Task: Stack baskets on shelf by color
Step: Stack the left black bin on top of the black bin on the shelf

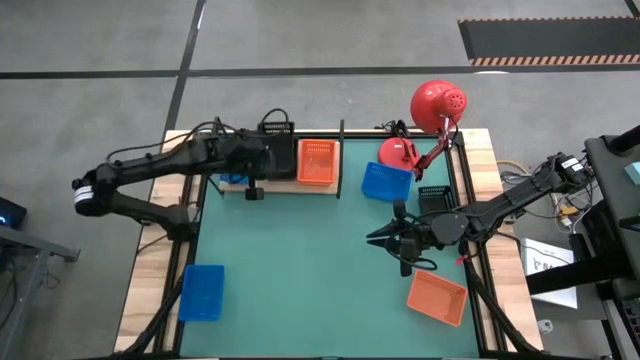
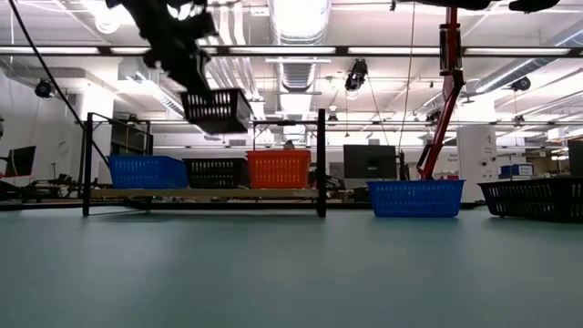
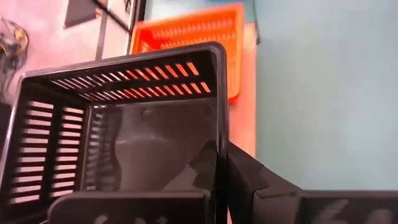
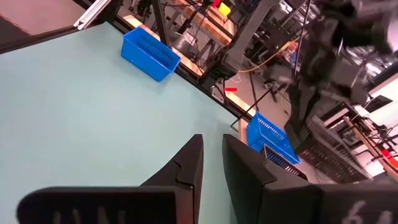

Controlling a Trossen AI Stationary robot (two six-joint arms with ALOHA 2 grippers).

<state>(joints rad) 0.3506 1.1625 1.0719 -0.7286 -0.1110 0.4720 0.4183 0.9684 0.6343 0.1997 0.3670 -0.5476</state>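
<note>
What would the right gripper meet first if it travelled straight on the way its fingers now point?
Judging by the high view, the right gripper points left across the bare green mat. Nothing lies close ahead; the way looks free, though height above the mat is unclear.

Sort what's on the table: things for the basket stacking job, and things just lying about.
Job: black basket held by left gripper; shelf with blue, black, orange baskets; loose blue baskets; orange basket; black basket.
Lying about: red desk lamp.

Three baskets [image 2: 215,171] abreast on shelf [image 2: 182,193]
</note>
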